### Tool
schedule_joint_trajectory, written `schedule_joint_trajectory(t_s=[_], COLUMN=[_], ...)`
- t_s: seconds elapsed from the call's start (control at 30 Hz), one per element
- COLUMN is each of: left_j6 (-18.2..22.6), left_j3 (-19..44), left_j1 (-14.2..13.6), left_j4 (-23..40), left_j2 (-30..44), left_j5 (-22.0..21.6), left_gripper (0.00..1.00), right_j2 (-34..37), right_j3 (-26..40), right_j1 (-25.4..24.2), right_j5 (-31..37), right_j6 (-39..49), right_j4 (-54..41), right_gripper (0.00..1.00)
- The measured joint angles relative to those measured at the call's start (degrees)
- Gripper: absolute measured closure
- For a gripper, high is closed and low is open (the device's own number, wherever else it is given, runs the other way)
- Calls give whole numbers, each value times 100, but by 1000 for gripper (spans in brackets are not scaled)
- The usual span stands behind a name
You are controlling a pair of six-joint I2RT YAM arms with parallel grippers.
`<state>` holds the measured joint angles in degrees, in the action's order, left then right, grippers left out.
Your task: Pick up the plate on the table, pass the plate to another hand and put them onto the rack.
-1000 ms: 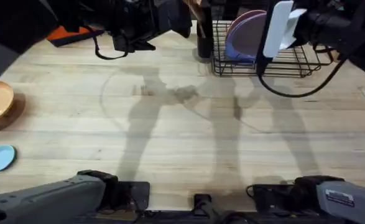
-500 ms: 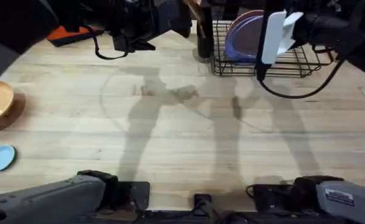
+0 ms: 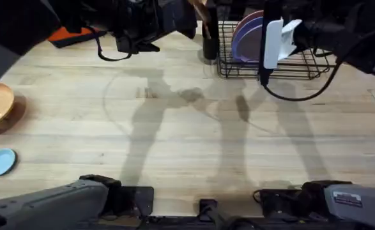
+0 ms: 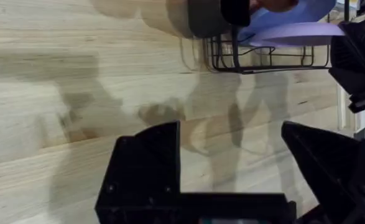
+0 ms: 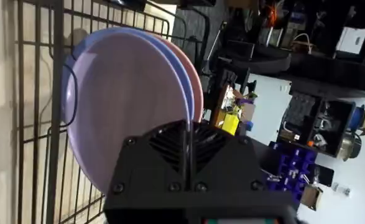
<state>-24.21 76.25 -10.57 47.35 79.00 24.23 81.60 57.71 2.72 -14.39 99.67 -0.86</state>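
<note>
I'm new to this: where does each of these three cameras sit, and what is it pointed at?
Overhead: fixed above the arm bases, looking down and forward over the table toward the rack; both arms show.
Left wrist: on the left arm, facing table and rack; its open left tool shows.
Right wrist: on the right arm, close on the plate.
All three share the rack.

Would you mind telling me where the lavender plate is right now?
In the overhead view the lavender plate is still held by the right gripper, being lowered into the black rack at the table's far right, in front of a blue plate and a pink one.
</note>
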Motion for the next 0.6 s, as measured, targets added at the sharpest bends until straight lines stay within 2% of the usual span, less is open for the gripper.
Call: schedule_joint_trajectory(t_s=[0.13,0.4,0.43,0.5,0.53,0.57,0.6], left_j6=[0,0,0,1,0,0,0], left_j3=[0,0,0,0,0,0,0], left_j1=[0,0,0,0,0,0,0], left_j4=[0,0,-2,0,0,0,0], left_j2=[0,2,0,0,1,0,0], left_j5=[0,0,0,0,0,0,0], left_gripper=[7,8,7,8,7,8,7], right_j2=[276,355,354,380,462,472,473], right_j3=[20,122,125,127,127,127,127], right_j1=[11,11,11,11,11,11,11], right_j5=[-28,-28,-28,-20,-20,-17,-20], right_j6=[32,70,73,73,72,91,95], right_j4=[-196,-260,-270,-387,-404,-413,-420], right_gripper=[971,970,905,613,177,54,16])
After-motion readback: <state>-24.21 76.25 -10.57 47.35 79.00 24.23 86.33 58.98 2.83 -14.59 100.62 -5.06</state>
